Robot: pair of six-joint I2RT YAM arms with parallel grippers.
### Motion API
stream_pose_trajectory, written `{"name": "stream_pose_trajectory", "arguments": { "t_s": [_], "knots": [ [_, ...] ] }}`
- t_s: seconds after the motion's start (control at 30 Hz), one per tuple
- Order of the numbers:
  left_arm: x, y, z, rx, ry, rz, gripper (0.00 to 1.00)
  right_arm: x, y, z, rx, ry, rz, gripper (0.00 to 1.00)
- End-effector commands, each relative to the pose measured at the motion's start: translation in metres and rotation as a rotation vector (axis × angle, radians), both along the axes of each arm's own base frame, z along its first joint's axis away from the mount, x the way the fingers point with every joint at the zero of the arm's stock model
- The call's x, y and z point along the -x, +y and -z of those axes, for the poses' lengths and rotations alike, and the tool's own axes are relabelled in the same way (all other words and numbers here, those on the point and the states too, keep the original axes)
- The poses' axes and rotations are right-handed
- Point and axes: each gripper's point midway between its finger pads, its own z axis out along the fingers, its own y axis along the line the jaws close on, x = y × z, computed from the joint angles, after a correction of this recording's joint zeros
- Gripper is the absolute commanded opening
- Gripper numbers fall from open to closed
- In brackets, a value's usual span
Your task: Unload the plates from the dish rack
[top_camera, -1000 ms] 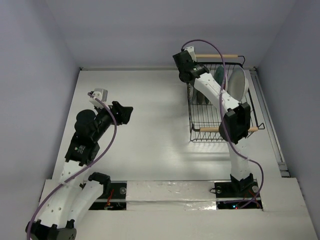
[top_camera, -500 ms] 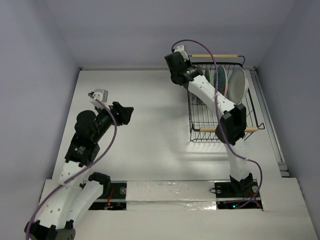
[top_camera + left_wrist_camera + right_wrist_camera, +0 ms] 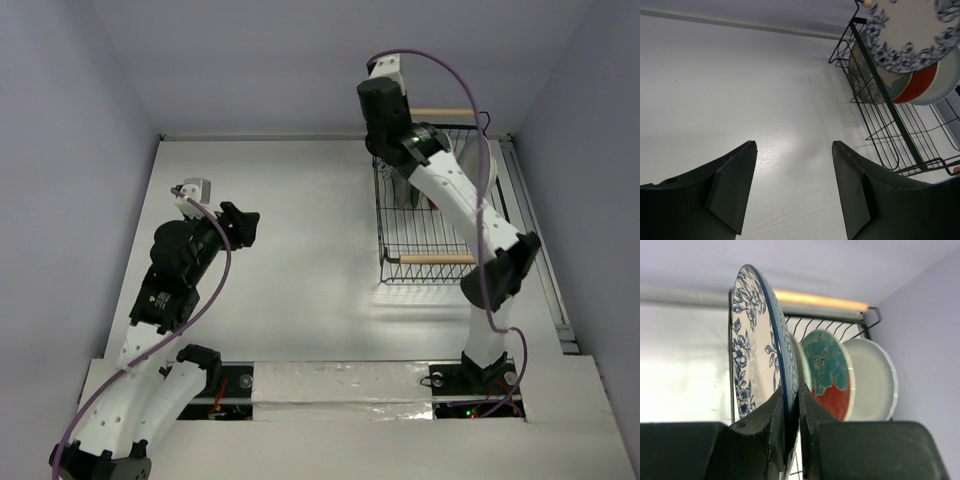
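Note:
My right gripper [image 3: 799,396] is shut on the rim of the blue-floral white plate [image 3: 752,360] and holds it upright at the left end of the dish rack [image 3: 420,245]. In the left wrist view this plate [image 3: 905,30] stands higher than the others. Behind it in the rack stand a teal-and-red plate [image 3: 827,372] and a pale mint green plate [image 3: 872,380]. A greyish plate [image 3: 865,75] stands next to the blue-floral plate. My left gripper [image 3: 795,150] is open and empty above the bare table, left of the rack. In the top view my right arm hides most of the plates.
The rack's black wire side [image 3: 890,115] and its wooden handles [image 3: 435,259] [image 3: 820,300] lie close round the held plate. The back wall runs just behind the rack. White table surface [image 3: 300,220] lies between the left gripper [image 3: 238,225] and the rack.
My right wrist has risen and turned at the rack's far left end, its elbow swinging right, and the blue-floral plate now stands higher than the rest. The left arm has barely moved.

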Motion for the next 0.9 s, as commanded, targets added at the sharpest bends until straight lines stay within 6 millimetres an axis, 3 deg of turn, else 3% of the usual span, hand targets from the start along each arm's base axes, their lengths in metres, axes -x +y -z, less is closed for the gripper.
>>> {"name": "stream_pose_trajectory", "arguments": {
  "t_s": [0.0,0.1,0.17,0.37,0.4,0.47,0.57,0.6,0.67,0.7,0.77,0.87],
  "knots": [
    [-0.003,0.007,-0.006,0.008,-0.019,-0.046,0.58,0.051,-0.032,-0.129,-0.272,-0.329,0.014,0.00],
    [-0.004,0.010,-0.005,0.009,-0.015,-0.066,0.58,0.072,-0.032,-0.153,-0.367,-0.366,-0.077,0.00],
    [-0.005,0.015,-0.006,0.010,-0.015,-0.091,0.58,0.077,-0.015,-0.153,-0.482,-0.362,-0.168,0.00],
    [-0.006,0.049,-0.013,0.021,-0.024,-0.271,0.62,0.082,0.096,-0.131,-0.794,-0.265,-0.595,0.00],
    [-0.002,0.052,-0.018,0.027,-0.043,-0.288,0.63,0.088,0.126,-0.110,-0.821,-0.191,-0.681,0.00],
    [0.001,0.063,-0.023,0.034,-0.063,-0.343,0.68,0.081,0.164,-0.082,-0.886,-0.115,-0.728,0.00],
    [0.008,0.073,-0.031,0.049,-0.101,-0.387,0.68,0.079,0.204,-0.058,-0.973,-0.045,-0.794,0.00],
    [0.011,0.075,-0.034,0.054,-0.112,-0.393,0.68,0.075,0.221,-0.036,-0.994,0.013,-0.815,0.00],
    [0.012,0.077,-0.035,0.059,-0.121,-0.403,0.69,0.073,0.239,-0.020,-1.055,0.068,-0.844,0.00],
    [0.011,0.077,-0.035,0.059,-0.120,-0.403,0.69,0.068,0.251,0.002,-1.063,0.115,-0.845,0.00],
    [0.010,0.074,-0.034,0.058,-0.116,-0.388,0.69,0.072,0.270,0.019,-1.089,0.158,-0.861,0.00],
    [0.009,0.070,-0.033,0.058,-0.116,-0.368,0.69,0.065,0.287,0.068,-1.094,0.243,-0.819,0.00]
  ]
}}
